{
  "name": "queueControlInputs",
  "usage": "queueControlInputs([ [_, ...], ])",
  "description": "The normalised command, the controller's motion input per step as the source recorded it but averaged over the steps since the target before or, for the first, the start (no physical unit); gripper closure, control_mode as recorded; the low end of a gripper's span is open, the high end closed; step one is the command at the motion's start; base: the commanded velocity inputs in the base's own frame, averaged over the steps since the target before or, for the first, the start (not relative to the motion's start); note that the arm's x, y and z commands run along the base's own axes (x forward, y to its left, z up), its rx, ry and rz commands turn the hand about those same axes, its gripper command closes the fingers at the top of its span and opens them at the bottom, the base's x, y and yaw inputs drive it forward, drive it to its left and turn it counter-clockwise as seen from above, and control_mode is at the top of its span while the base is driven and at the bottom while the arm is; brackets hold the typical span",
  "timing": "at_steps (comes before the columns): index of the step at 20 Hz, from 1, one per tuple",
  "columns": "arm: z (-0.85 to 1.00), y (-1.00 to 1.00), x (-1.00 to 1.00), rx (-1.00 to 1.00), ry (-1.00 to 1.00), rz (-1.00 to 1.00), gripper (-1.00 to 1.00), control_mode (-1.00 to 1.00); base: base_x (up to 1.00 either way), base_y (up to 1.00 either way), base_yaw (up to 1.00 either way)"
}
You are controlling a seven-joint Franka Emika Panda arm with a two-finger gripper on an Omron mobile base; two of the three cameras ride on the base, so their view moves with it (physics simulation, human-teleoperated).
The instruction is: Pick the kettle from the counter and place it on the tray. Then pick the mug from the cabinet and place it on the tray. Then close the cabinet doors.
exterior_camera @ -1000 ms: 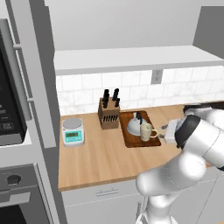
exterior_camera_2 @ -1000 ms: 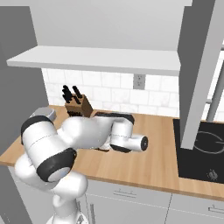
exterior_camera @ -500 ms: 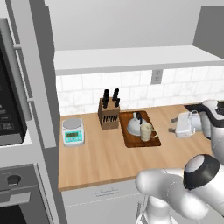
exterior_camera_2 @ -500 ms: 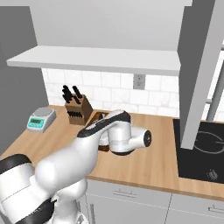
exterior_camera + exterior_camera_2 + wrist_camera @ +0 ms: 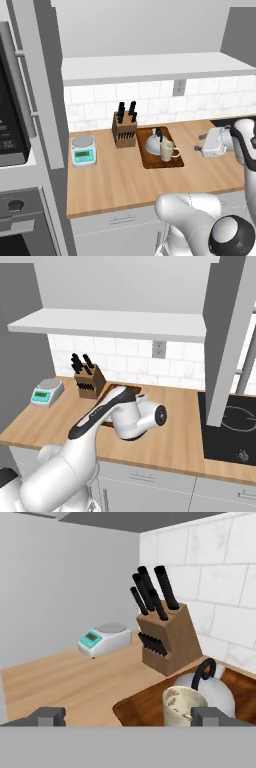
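Kettle (image 5: 154,142) and mug (image 5: 167,150) both sit on the tray (image 5: 172,161), the mug just in front of the kettle and close against it. From the hand view, the mug (image 5: 183,705) stands upright in the foreground with the kettle (image 5: 214,692) right behind, black handle arching over the top, both on the tray (image 5: 140,707). The gripper (image 5: 127,716) hangs with its fingers (image 5: 48,716) spread wide, nothing between them, looking across the counter (image 5: 65,679) at the tray from the side. In the left base view the gripper (image 5: 204,148) is off to the right of the tray, apart from mug and kettle, low over the counter (image 5: 115,185). Knife block (image 5: 124,129) stands just left of the tray, near the tiled wall, black handles poking up. Scale (image 5: 83,150) sits further left, well apart from the tray, near the counter's left end. In the right base view the arm crosses in front of the tray (image 5: 116,388), so only its far edge peeks out beside the knife block (image 5: 88,382); the scale (image 5: 47,392) is at the far left. Above, the cabinet's (image 5: 150,67) pale underside runs over the backsplash; I cannot tell how its doors stand.
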Motion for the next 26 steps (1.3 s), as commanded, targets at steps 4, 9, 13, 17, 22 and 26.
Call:
queueControlInputs([
  [4,0.01,-0.01,-0.21,0.07,0.00,0.00,-1.00,-1.00,0.00,0.00,0.00],
  [9,0.12,-0.15,-0.36,0.17,0.00,0.00,-1.00,-1.00,0.00,0.00,0.00],
  [13,0.36,-0.39,-0.48,0.32,-0.01,0.00,-1.00,-1.00,0.00,0.00,0.00],
  [17,0.31,-0.39,-0.51,0.33,-0.10,0.00,-1.00,-1.00,0.00,0.00,0.00],
  [22,0.45,-0.33,-0.37,0.25,-0.19,0.00,-1.00,-1.00,0.00,0.00,0.00],
  [26,0.42,-0.32,-0.03,0.07,-0.08,0.00,-1.00,-1.00,0.00,0.00,0.00],
])
